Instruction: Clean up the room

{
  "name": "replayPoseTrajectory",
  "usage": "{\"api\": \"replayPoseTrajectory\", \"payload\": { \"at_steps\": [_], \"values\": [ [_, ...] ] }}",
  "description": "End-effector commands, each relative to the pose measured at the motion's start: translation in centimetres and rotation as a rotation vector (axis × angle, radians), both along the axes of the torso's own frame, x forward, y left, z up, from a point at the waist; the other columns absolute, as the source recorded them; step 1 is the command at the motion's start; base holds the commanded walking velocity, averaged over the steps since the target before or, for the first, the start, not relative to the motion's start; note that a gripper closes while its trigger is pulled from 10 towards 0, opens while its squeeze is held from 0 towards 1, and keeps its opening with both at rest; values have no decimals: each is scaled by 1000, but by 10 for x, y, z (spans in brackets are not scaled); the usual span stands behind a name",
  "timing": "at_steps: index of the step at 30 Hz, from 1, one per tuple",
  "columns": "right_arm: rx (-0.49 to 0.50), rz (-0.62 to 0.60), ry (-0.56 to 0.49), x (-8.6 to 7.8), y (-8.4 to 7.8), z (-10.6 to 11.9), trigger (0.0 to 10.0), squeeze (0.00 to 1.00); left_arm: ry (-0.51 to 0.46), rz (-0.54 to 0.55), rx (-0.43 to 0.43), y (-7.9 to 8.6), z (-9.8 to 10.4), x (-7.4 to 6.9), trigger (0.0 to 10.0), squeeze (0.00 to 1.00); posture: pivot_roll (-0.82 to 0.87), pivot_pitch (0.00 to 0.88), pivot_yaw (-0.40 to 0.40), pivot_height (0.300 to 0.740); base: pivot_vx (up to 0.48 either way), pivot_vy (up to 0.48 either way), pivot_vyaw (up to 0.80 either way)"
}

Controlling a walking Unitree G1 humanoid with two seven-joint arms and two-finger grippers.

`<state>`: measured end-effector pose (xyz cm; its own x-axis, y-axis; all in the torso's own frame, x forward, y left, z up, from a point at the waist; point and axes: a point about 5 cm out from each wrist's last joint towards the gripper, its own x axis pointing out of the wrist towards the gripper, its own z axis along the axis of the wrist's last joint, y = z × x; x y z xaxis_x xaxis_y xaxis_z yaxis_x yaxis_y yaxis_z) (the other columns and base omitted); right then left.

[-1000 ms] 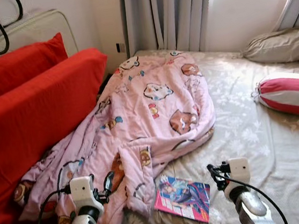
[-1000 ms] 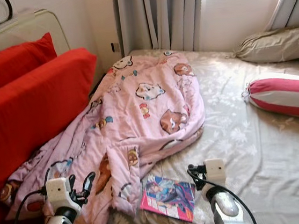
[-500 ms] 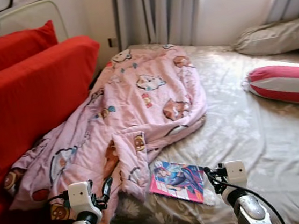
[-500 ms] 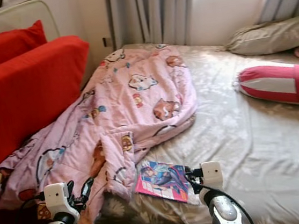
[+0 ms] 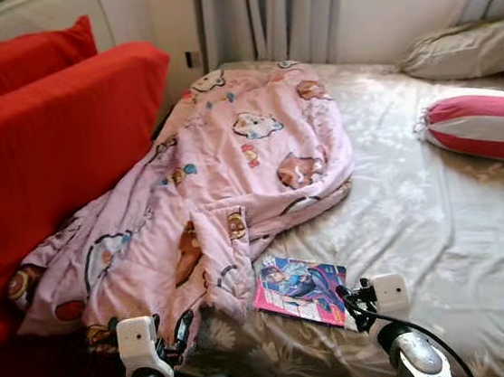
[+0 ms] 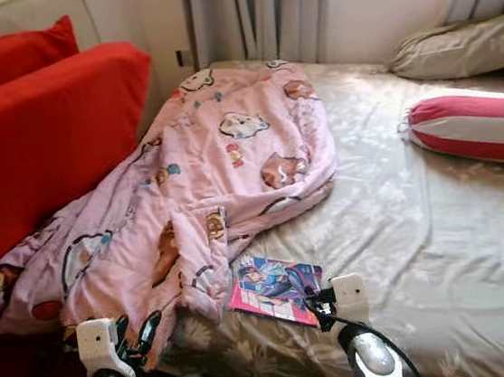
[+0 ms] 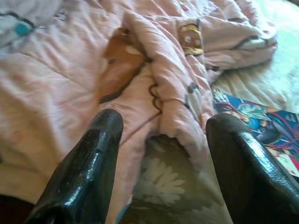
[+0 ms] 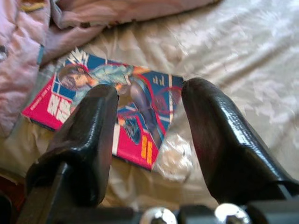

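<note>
The magazine [image 5: 300, 289] lies flat on the bed [image 5: 438, 222] close to its near edge, with one side just beside the hanging fold of the pink quilt [image 5: 224, 182]; whether that fold overlaps the cover cannot be told. The right claw [image 8: 147, 116] hovers above the magazine with its two black fingers spread and empty, and the left claw [image 7: 161, 140] is likewise open and empty, aimed at the quilt fold near the near edge of the bed. Judged from its look, the magazine is thin, light and flexible, with a glossy printed cover that is likely to be slippery; it will bend if lifted by one corner. The recommended hold is across the free long side that faces the near edge of the bed, where a finger can press into the soft bedding and slide beneath the pages. A small crumpled piece of clear film [image 8: 169, 158] lies at the magazine's near corner and could be caught in the grip. The quilt is soft, padded and bulky, printed with cartoon bears, and bunched along the side of the bed next to the red sofa cushions [image 5: 56, 147]; it will drape and drag rather than lift cleanly. The bed sheet is beige with a pale floral pattern and is lightly wrinkled. A red-and-white striped bolster [image 5: 482, 126] and a beige pillow [image 5: 464, 48] lie toward the far corner.
</note>
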<state>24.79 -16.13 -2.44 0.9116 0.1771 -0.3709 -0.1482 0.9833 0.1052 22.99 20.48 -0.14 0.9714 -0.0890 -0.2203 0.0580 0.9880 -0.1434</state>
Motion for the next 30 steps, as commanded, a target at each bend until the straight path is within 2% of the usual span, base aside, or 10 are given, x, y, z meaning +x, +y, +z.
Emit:
{"api": "replayPoseTrajectory", "payload": {
  "at_steps": [1, 5, 10, 20, 27, 30],
  "values": [
    [8, 6, -4, 1, 1, 1, 10000, 0, -2, -2, -14, 0, 1, 0, 10000, 0, 131, 13, -52, 651, 0, 0, 0],
    [-12, 38, -12, 2, 3, 3, 10000, 0, -3, -3, -15, -1, 2, 0, 10000, 0, 133, 32, -57, 651, 0, 0, 0],
    [-1, 27, -6, 2, 1, 2, 10000, 0, -2, -1, -14, -1, 2, 1, 10000, 0, 129, 48, -58, 651, 152, 0, 711],
    [6, -2, 23, -1, -2, -2, 10000, 0, 4, -13, -17, -5, 1, 0, 10000, 0, 128, 54, -56, 651, 297, 0, 0],
    [-31, -42, 65, -1, -8, -6, 10000, 0, 7, -24, -20, -7, 1, 0, 10000, 0, 130, 62, -53, 651, 291, 0, 0],
    [-13, -49, 58, 0, -8, -4, 10000, 0, 14, -28, -20, -8, 0, -2, 10000, 0, 130, 66, -51, 651, 182, 0, 0]
  ]
}}
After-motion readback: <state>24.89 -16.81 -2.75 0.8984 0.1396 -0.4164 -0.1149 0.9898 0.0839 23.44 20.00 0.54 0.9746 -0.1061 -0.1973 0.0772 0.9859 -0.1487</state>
